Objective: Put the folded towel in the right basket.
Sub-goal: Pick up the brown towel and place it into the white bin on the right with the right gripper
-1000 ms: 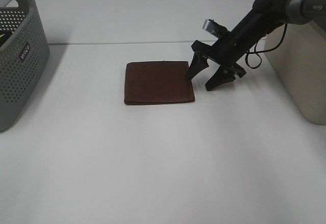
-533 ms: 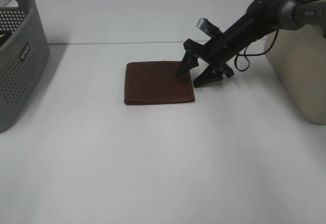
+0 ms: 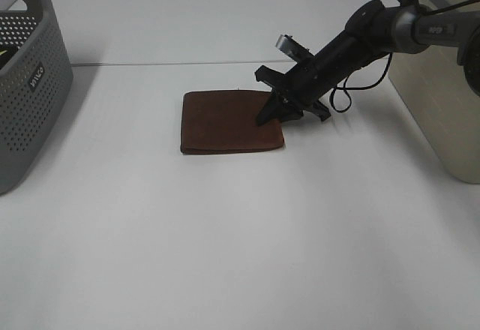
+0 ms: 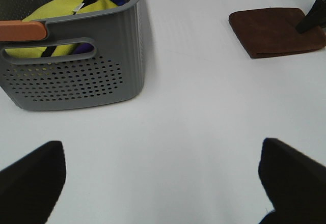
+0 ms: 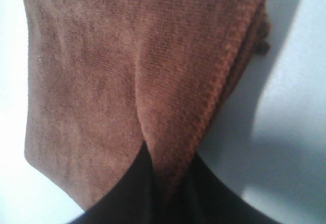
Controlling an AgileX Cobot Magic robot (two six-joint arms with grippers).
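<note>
- Right end effector (image 3: 271, 113) (image 5: 164, 175): fingers drawn together, clamped on the right-hand edge of the folded towel (image 3: 229, 121).
- Right wrist view: a ridge of the brown cloth (image 5: 127, 71) rises into the pinch between the two dark fingers (image 5: 127, 193). The towel's stitched hem runs along one side of that ridge.
- Right arm (image 3: 360, 36): black, slants down from the upper right of the high view to the towel's edge. A looped black cable (image 3: 343, 99) hangs beneath it.
- Folded towel: dark brown and roughly square, lying flat on the white surface (image 3: 225, 232) near the middle of the high view. Layered edges show along its near side. It sits between the two baskets, outside both.
- Right basket (image 3: 442, 97): beige, solid-walled, at the right edge of the high view, well apart from the towel.
- Left end effector (image 4: 160, 150): fingers spread wide apart, one dark fingertip (image 4: 33, 180) in each lower corner of the left wrist view, nothing between them but bare surface. It is not seen in the high view.
- Grey basket (image 3: 30, 82) (image 4: 76, 76): perforated walls, at the far left, well apart from the towel (image 4: 275, 30). A yellow cloth (image 4: 66, 5) lies inside it with something blue tucked behind.
</note>
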